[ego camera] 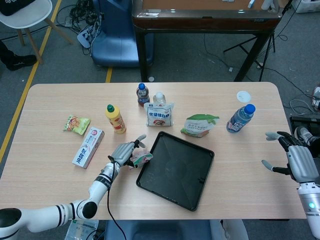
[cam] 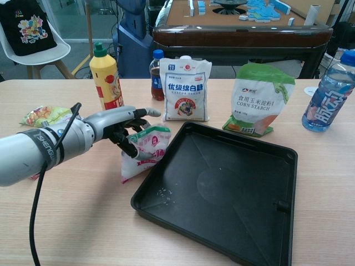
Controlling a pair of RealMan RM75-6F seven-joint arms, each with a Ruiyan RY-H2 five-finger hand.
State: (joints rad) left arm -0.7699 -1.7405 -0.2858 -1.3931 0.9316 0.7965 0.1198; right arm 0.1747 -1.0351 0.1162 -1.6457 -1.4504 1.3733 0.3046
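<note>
- My left hand (cam: 119, 126) is pinching a small pink-and-white pouch (cam: 145, 151) near its top, with the other fingers spreading out above it; the pouch is leaning at the near-left edge of the black tray (cam: 222, 194), and I cannot tell whether it is touching the rim.
- In the head view my fingers are covering part of the pouch (ego camera: 140, 159), and its printing is too small to read there.
- My right hand (ego camera: 296, 159) is hanging off the right end of the surface (ego camera: 50, 170) with its fingers apart and nothing in them; it is showing in the head view only, cut off at the frame edge.
- The tray is sitting bare, with only a few pale specks on its floor.
- Behind the tray a white sugar bag (cam: 186, 88) and a corn starch bag (cam: 258, 100) are standing upright, with a small dark bottle (cam: 157, 75) beside the sugar.
- A yellow squeeze bottle (cam: 106, 76) is standing behind my left hand.
- A water bottle (cam: 331, 94) is cut off at the right edge of the chest view.
- A snack packet (ego camera: 76, 124) and a toothpaste box (ego camera: 88, 147) are lying to the left, leaving open surface along the near edge.
</note>
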